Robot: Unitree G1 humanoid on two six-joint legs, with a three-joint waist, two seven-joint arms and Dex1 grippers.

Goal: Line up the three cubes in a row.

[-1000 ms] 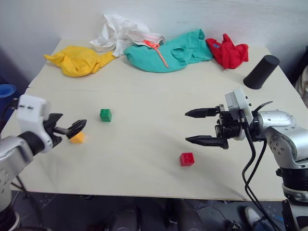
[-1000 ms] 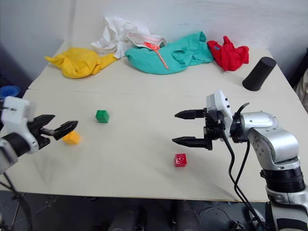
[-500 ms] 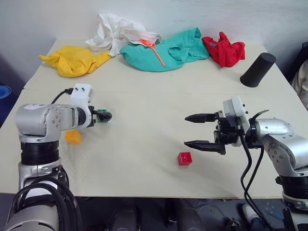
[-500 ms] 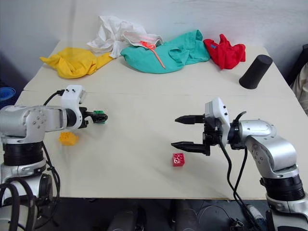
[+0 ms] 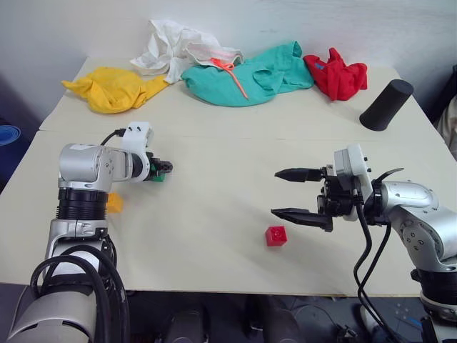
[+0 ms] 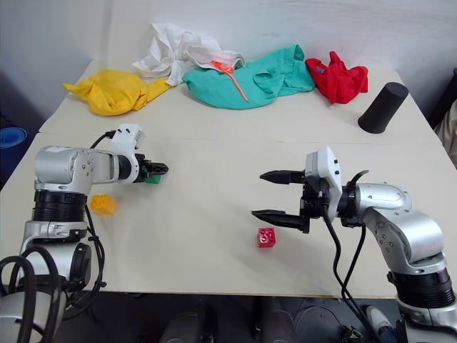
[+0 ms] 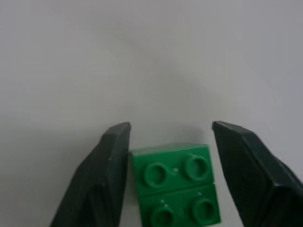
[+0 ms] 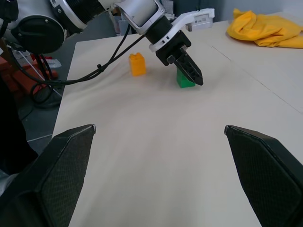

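Left wrist view has the left gripper (image 7: 170, 165) straddling the small green studded plastic brick (image 7: 173, 183), one finger touching its side and the other a hair off, so it's closing in but I can't swear it's pinched yet. That brick looks like the one to move for the row. The orange-yellow studded brick (image 6: 102, 204) sits near it, toward the robot; the red studded brick (image 6: 266, 237) lies well apart. The right gripper (image 6: 273, 195) hangs spread wide just beyond the red one, probably waiting its turn.

Left tool (image 7: 170, 142) swung from beside orange-yellow cube (image 6: 102, 204) to green cube (image 7: 174, 187), fingers closing around it
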